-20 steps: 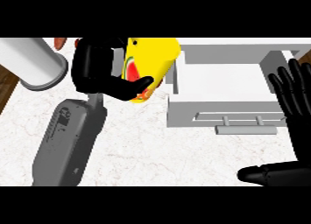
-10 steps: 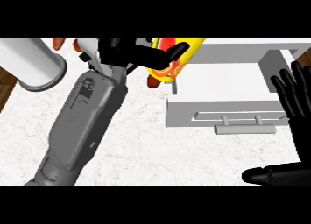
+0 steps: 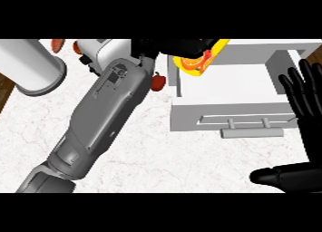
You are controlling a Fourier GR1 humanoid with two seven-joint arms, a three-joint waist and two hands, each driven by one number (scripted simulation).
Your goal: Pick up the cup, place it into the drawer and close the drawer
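Note:
My left hand (image 3: 175, 45) is curled round the yellow cup (image 3: 207, 58), which has orange and red markings and lies tilted on its side. The cup hangs over the far left corner of the open white drawer (image 3: 225, 112). My grey left forearm (image 3: 103, 118) stretches diagonally from the lower left up to that hand. The drawer's inside shows bare white, and its bar handle (image 3: 251, 132) faces me at the front. At the right edge my right hand (image 3: 312, 106) stays open, fingers up, beside the drawer, with its thumb (image 3: 289, 178) low in the view.
A large white cylinder (image 3: 26, 68) stands at the far left on the marble counter (image 3: 163, 163). A small red object (image 3: 158, 81) lies just left of the drawer. A white object (image 3: 100, 49) with orange bits (image 3: 58, 45) beside it sits at the back.
My left arm has stretched farther up and right, carrying the cup from over the counter to the drawer's far left corner. The right hand has hardly moved.

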